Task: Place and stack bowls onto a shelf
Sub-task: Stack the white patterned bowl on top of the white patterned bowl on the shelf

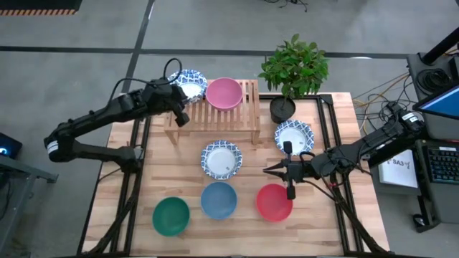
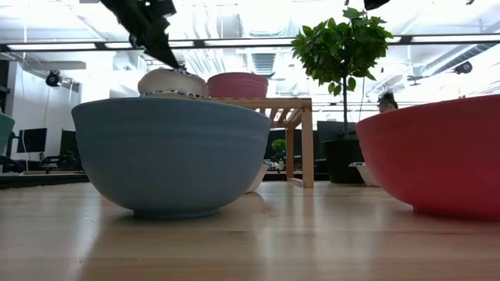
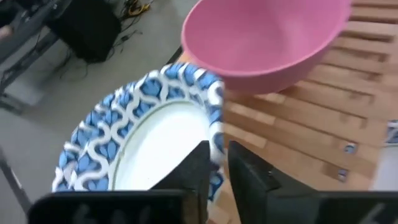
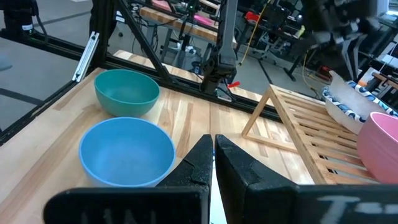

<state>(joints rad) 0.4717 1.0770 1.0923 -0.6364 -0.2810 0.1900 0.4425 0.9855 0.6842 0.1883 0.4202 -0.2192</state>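
Nearest the low camera stand the blue bowl [image 2: 172, 154] and the red bowl [image 2: 434, 156], both upright on the wooden surface [image 1: 244, 222], with the shelf [image 2: 273, 117] behind them.

Left gripper [image 3: 216, 163]: fingers [image 3: 194, 171] clamped on the rim of a white bowl with a blue patterned rim [image 1: 190, 84]. That bowl is tilted and sits at the left end of the shelf [image 1: 247, 115]; whether it rests fully on the slats cannot be told. Just beside it, on the shelf top, the pink bowl [image 1: 224, 93] sits upright; the two rims look to be touching or very nearly so.

Right gripper [image 1: 270, 170]: fingers together, holding nothing, high over the surface in front of the shelf's right end, between a second patterned bowl [image 1: 221, 158] and the red bowl [image 1: 274, 202].

Relative to the shelf:
- The second patterned bowl lies just in front of the shelf, near its middle.
- A third patterned bowl [image 1: 294, 137] lies off the shelf's right front corner, just beside the black plant pot [image 1: 282, 109].
- The green bowl [image 1: 171, 216], the blue bowl [image 1: 219, 200] and the red bowl form a row well in front of the shelf, green to the left, red to the right, none touching.
- The potted plant [image 1: 294, 68] stands at the shelf's right end.
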